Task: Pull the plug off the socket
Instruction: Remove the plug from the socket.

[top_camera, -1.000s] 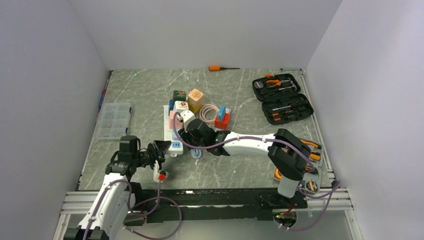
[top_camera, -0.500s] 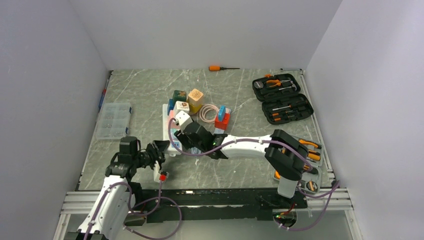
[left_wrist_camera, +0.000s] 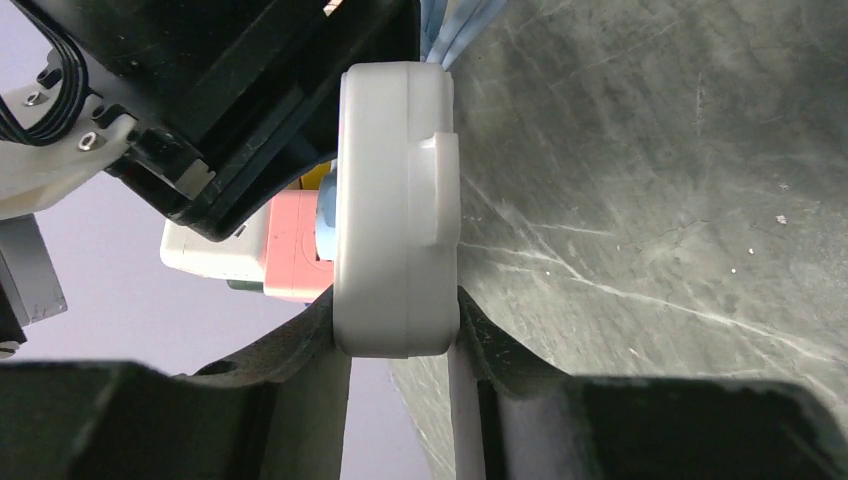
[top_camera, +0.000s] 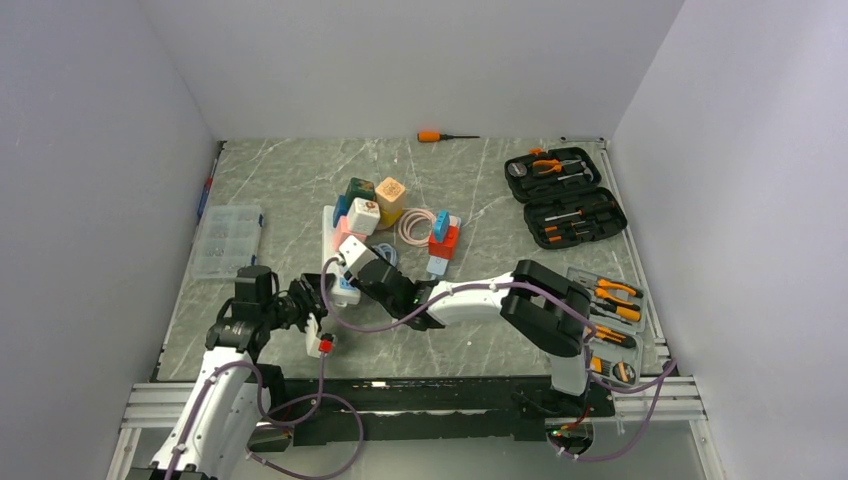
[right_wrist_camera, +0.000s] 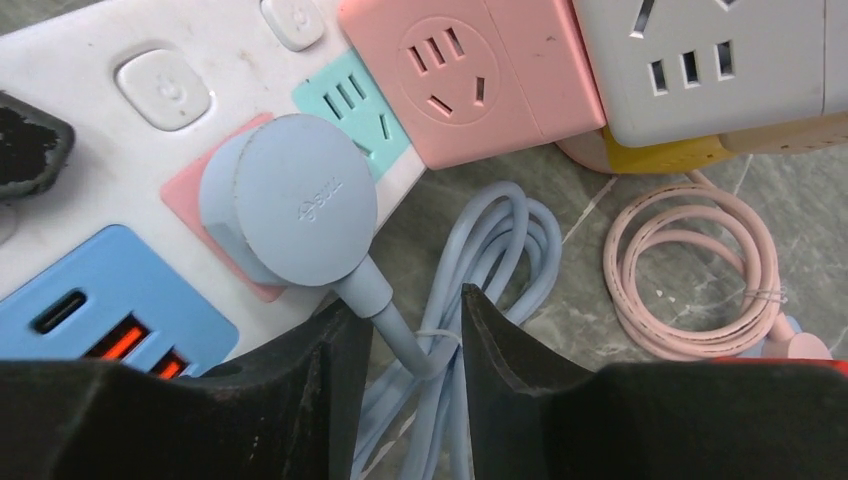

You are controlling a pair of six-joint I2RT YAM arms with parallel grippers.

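Observation:
The socket (right_wrist_camera: 80, 150) is a white strip with pastel outlets, lying left of centre on the table (top_camera: 346, 290). A round light-blue plug (right_wrist_camera: 290, 200) sits in its pink outlet, its cord running down between my right fingers (right_wrist_camera: 330, 360). My right gripper (right_wrist_camera: 412, 300) hovers just below the plug, jaws apart around the cord, gripping nothing. My left gripper (left_wrist_camera: 400, 335) is shut on the strip's near white end (left_wrist_camera: 395, 220), a finger on each side. From above, both grippers meet at the strip's near end (top_camera: 330, 290).
A pink cube adapter (right_wrist_camera: 470, 70) and a white one (right_wrist_camera: 710, 70) sit on the strip, with a coiled pink cable (right_wrist_camera: 690, 270) beside them. Open tool cases (top_camera: 563, 198), an orange screwdriver (top_camera: 430, 136), a clear box (top_camera: 228, 240) and a tool tray (top_camera: 610, 320) ring the table.
My right gripper has shifted only slightly by the strip. Its jaws widened, then narrowed. The left gripper keeps its hold on the strip's end.

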